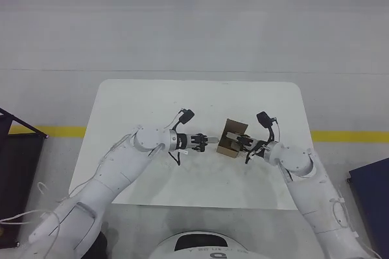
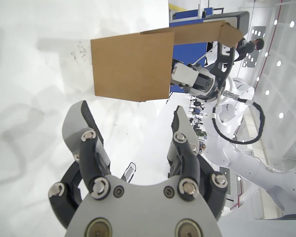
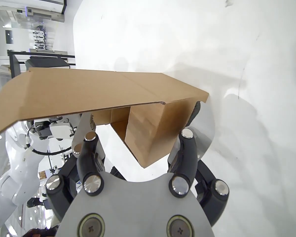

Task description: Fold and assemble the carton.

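Here the fingers of the right gripper [image 3: 142,114] are open around the carton [image 3: 157,129]. The left gripper [image 2: 132,108], with fingers open just beside the carton, may push it and buckle its flap [image 3: 51,94].

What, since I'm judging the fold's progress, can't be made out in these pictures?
Right wrist view: a flap of the carton covers where the right gripper meets it.
Left wrist view: the carton's near panel hides its inside.
Top view: the carton is too small to read its folds.
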Motion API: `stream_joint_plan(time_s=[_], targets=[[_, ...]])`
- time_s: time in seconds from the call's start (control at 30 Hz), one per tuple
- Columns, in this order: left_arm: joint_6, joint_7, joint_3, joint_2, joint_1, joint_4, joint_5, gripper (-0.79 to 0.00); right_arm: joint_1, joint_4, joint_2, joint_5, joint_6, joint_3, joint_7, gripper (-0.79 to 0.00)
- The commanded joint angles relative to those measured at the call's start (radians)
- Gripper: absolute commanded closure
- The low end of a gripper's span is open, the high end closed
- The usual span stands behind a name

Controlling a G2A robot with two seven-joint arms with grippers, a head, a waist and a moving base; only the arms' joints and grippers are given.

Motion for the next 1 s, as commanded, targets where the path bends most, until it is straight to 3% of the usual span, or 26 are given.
stream_joint_plan(time_s=[0.0, 0.17, 0.37, 0.7, 0.97], targets=[[0.000, 0.001, 0.004, -0.004, -0.007, 0.009, 0.002, -0.622, -0.001, 0.006, 0.001, 0.011, -0.023, 0.001, 0.004, -0.671], [-0.004, 0.018, -0.001, -0.011, -0.020, 0.044, -0.016, -0.600, -0.017, 0.013, 0.005, 0.066, -0.112, 0.017, 0.006, -0.653], [-0.008, 0.025, 0.026, -0.028, -0.052, 0.082, 0.015, -0.600, -0.033, 0.029, 0.010, 0.133, -0.182, 0.038, 0.006, -0.686], [-0.015, 0.028, 0.090, -0.074, -0.113, 0.165, 0.032, -0.610, -0.008, 0.058, 0.015, 0.145, -0.186, 0.023, 0.028, -0.656], [-0.009, 0.012, 0.117, -0.098, -0.138, 0.214, 0.045, -0.539, 0.003, 0.065, 0.018, 0.148, -0.180, 0.009, 0.036, -0.634]])
